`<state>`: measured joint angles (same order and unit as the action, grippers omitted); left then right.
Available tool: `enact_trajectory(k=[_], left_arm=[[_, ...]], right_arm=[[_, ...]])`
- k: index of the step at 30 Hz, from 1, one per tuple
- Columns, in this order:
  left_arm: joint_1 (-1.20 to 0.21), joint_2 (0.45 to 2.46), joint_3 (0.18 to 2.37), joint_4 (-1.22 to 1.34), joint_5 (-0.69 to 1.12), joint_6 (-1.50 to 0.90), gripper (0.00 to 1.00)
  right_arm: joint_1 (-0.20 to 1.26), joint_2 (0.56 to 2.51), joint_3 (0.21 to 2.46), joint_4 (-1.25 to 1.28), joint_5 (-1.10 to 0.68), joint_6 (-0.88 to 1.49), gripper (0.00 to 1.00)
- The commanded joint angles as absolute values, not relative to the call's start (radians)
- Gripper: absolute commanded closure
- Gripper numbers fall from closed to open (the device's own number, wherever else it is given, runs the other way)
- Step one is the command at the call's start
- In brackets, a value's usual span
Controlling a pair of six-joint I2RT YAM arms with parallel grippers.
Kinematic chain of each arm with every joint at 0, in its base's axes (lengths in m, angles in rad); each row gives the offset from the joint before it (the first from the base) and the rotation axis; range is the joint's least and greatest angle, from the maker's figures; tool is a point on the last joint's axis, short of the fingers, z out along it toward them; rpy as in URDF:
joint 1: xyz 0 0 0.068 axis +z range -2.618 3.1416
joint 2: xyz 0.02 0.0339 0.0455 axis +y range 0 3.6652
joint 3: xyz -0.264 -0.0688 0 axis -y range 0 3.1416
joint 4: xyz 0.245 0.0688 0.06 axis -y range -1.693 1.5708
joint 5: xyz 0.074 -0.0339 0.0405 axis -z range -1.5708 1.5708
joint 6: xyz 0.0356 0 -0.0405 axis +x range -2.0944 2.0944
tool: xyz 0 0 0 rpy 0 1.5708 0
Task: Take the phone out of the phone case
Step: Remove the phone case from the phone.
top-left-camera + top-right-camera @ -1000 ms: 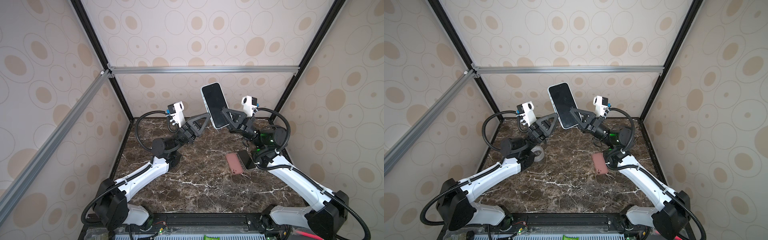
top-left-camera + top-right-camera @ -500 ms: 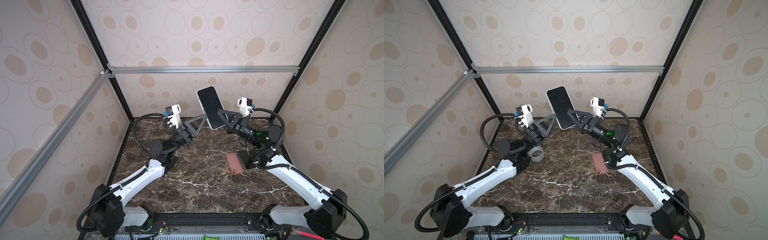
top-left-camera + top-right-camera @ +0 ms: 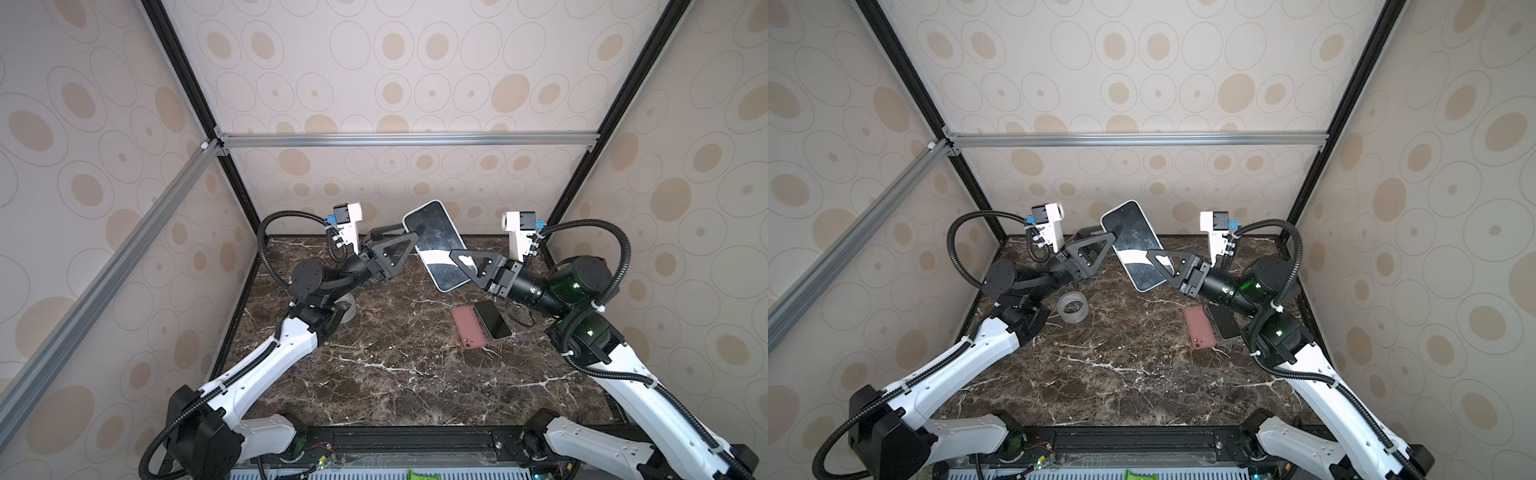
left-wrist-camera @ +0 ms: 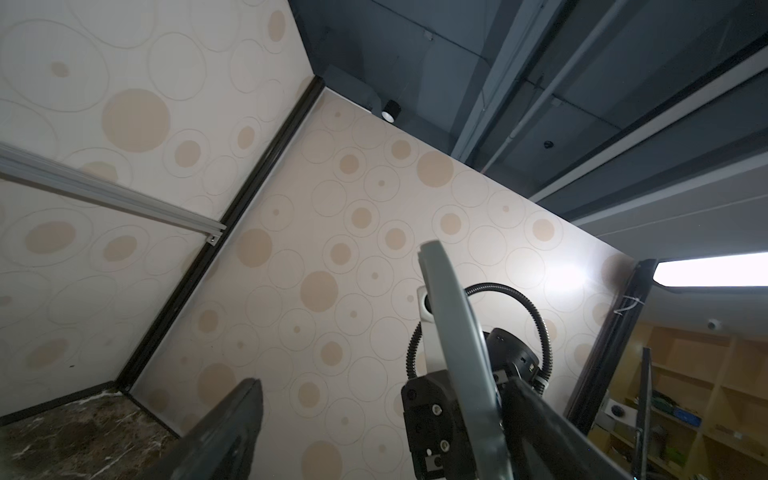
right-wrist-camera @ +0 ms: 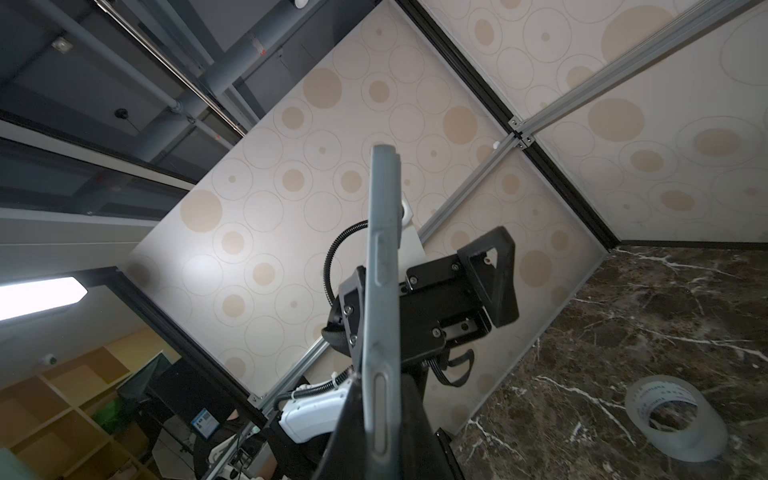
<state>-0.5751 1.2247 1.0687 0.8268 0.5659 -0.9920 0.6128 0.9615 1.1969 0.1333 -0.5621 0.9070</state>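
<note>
Above the worktop [image 3: 395, 374], right hand [image 3: 456, 254] grips the cased phone [image 3: 430, 232]; left hand [image 3: 405, 233] gapes wide at its nine o'clock.

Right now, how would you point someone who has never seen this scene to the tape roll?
On the marble table, look to the side of the left arm, toward the back wall. The tape roll sits just beside that arm's elbow. It is the only round, see-through ring; the pink case and black phone by the other arm are flat rectangles.
</note>
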Motion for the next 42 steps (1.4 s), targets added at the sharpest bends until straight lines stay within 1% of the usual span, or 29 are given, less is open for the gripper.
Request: enact_trajectory(k=[1,4,7,13,16,24,29,38,42], left_arm=[[-0.538,1.177,1.049,0.745,0.500,-0.920,0.09],[-0.514,1.159,1.030,0.815,0.522,-0.950,0.11],[-0.509,1.156,1.035,0.810,0.518,-0.954,0.19],[-0.509,1.183,1.046,0.891,0.586,-0.995,0.27],[-0.509,1.180,1.030,0.942,0.600,-1.013,0.27],[-0.509,1.147,0.984,0.999,0.565,-1.023,0.26],[-0.508,1.158,0.988,1.030,0.588,-1.040,0.26],[-0.512,1.179,1.012,1.016,0.615,-1.048,0.26],[-0.514,1.186,1.008,1.014,0.614,-1.050,0.32]], right_arm=[[0.618,0.917,1.213,0.066,-0.509,0.773,1.00],[0.614,0.913,1.218,0.092,-0.535,0.789,1.00],[0.614,0.920,1.217,0.183,-0.590,0.837,1.00],[0.614,0.937,1.223,0.198,-0.631,0.848,1.00],[0.614,0.943,1.222,0.195,-0.633,0.847,1.00],[0.615,0.943,1.218,0.173,-0.613,0.835,1.00],[0.614,0.950,1.227,0.162,-0.616,0.836,1.00],[0.614,0.960,1.224,0.173,-0.634,0.847,1.00],[0.614,0.960,1.217,0.206,-0.645,0.861,1.00]])
